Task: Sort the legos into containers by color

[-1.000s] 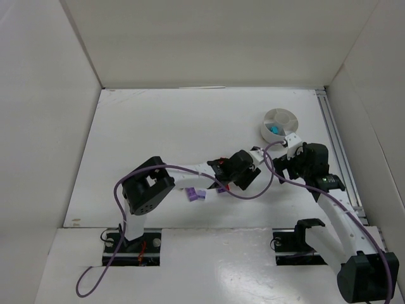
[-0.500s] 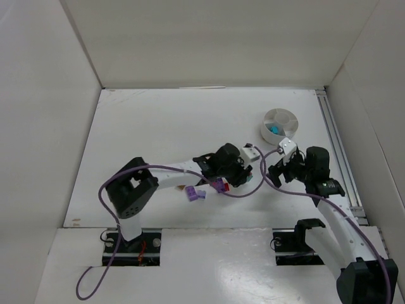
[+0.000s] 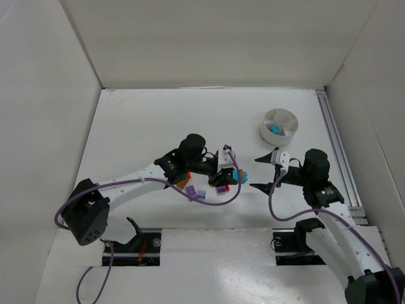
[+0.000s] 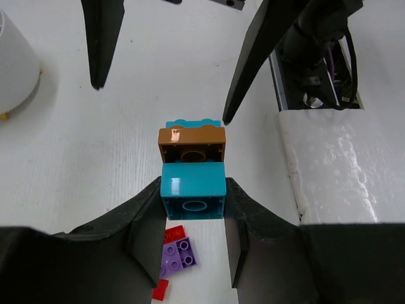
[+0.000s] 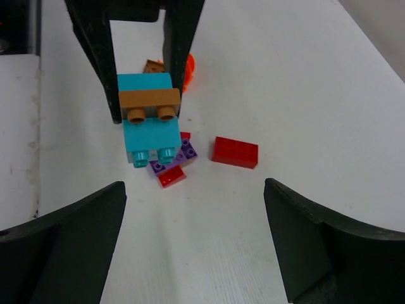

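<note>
My left gripper (image 4: pixel 192 201) is shut on a stacked lego piece, teal over orange-brown over teal (image 4: pixel 191 144), held above the table. It shows in the top view (image 3: pixel 235 175) and the right wrist view (image 5: pixel 149 98). Under it lie a purple plate (image 4: pixel 179 254) and small red pieces (image 4: pixel 174 234). The right wrist view shows a red brick (image 5: pixel 235 152) and an orange piece (image 5: pixel 187 66). My right gripper (image 3: pixel 261 171) is open wide and empty, facing the stack. The round white dish (image 3: pixel 280 117) holds a teal piece (image 3: pixel 273 130).
More purple pieces (image 3: pixel 196 195) and an orange piece (image 3: pixel 183 183) lie under the left arm. White walls enclose the table on three sides. A metal rail (image 3: pixel 332 136) runs along the right edge. Purple cables loop from both arms.
The left gripper has risen with the stack. The right gripper has moved away from the dish and stayed wide open.
</note>
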### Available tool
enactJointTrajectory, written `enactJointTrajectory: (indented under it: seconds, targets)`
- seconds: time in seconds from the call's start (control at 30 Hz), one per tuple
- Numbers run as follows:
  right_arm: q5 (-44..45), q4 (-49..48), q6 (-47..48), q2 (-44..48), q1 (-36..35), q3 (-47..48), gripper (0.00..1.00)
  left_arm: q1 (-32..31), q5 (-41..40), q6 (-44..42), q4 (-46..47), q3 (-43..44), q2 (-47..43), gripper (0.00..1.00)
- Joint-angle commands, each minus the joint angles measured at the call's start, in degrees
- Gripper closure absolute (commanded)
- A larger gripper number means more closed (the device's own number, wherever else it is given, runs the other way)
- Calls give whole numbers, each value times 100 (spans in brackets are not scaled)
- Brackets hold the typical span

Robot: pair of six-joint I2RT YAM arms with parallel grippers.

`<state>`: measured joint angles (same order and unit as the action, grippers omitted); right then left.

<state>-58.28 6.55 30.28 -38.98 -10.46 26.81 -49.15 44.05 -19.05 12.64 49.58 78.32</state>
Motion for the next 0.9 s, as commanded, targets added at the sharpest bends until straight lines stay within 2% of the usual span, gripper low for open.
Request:
enactJointTrajectory:
  seconds: [0.0,0.07,0.23,0.53,0.7,0.73,0.87]
  targets:
    - [-272,-409,-110,5,-377,210,7,1,613,-424,47,42,-326,90]
    - [-192,-409,-163,-74,-561,299,11,1,613,-424,-7,43,-379,90]
    - [-140,-409,-277,-364,-878,422,12,1,429,-372,-8,43,-485,91]
    - [440,-409,-506,-426,-1414,677,24,1,323,-319,45,-10,-538,94]
    - [607,-409,-567,-548,-1415,729,43,1,271,-319,45,-63,-590,94]
    - [677,-409,-567,-549,-1415,729,51,1,271,-319,45,-63,-642,95]
    - [800,-409,-567,-654,-1415,729,69,1,209,-267,106,-115,-696,97]
